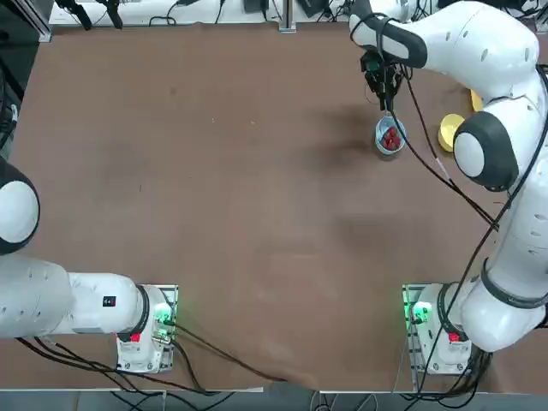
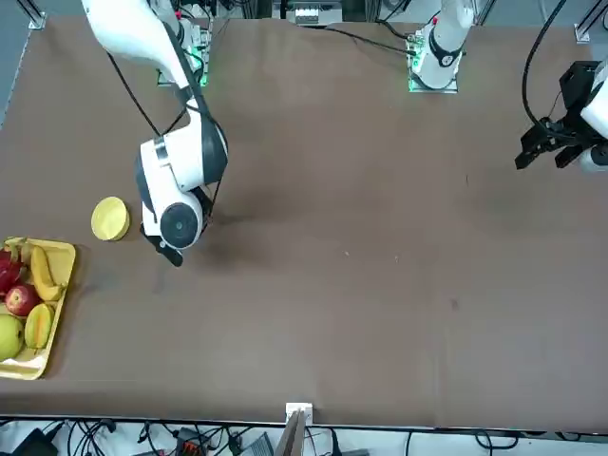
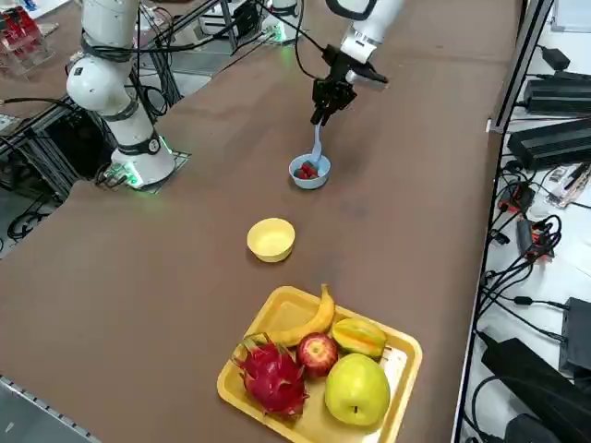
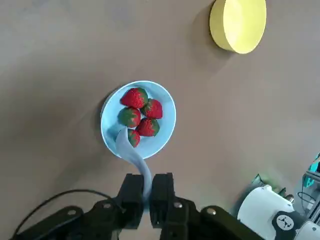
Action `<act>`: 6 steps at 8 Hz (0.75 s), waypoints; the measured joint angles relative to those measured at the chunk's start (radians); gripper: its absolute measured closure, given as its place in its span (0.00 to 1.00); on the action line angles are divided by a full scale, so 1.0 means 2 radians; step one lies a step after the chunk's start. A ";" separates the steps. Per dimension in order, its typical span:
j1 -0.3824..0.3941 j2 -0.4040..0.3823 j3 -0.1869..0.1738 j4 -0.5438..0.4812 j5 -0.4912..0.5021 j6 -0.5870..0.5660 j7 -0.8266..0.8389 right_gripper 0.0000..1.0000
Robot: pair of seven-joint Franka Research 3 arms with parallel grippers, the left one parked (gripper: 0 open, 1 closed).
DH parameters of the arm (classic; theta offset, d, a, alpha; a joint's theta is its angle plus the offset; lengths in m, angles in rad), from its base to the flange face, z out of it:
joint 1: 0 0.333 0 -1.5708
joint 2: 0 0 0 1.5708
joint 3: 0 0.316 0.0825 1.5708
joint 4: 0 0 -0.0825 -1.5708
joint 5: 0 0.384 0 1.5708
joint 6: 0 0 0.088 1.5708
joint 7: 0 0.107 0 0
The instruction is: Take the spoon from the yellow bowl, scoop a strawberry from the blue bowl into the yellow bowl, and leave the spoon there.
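My right gripper (image 4: 146, 194) is shut on the handle of the pale spoon (image 4: 131, 148) and hangs just above the blue bowl (image 4: 166, 120). The spoon's scoop end dips into that bowl beside several red strawberries (image 4: 140, 111). In the right side view the gripper (image 3: 325, 106) holds the spoon (image 3: 316, 148) nearly upright over the blue bowl (image 3: 309, 179). The yellow bowl (image 3: 271, 239) stands empty a short way off, towards the fruit tray. From overhead the gripper (image 1: 387, 101) sits over the blue bowl (image 1: 390, 138), and the yellow bowl (image 1: 450, 131) shows partly behind my arm.
A rectangular yellow tray (image 3: 399, 369) with a banana, apple, dragon fruit and other fruit lies past the yellow bowl near the table's right edge. In the front view my arm (image 2: 180, 180) hides the blue bowl; the yellow bowl (image 2: 110, 218) and tray (image 2: 59, 304) show.
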 joint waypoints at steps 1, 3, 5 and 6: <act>-0.003 0.000 0.000 -0.005 0.001 0.003 0.007 0.89; -0.008 0.000 0.000 -0.010 0.001 0.005 0.016 0.89; -0.014 0.000 0.000 -0.012 0.010 0.008 0.026 0.89; -0.018 -0.001 0.000 -0.013 0.017 0.011 0.032 0.89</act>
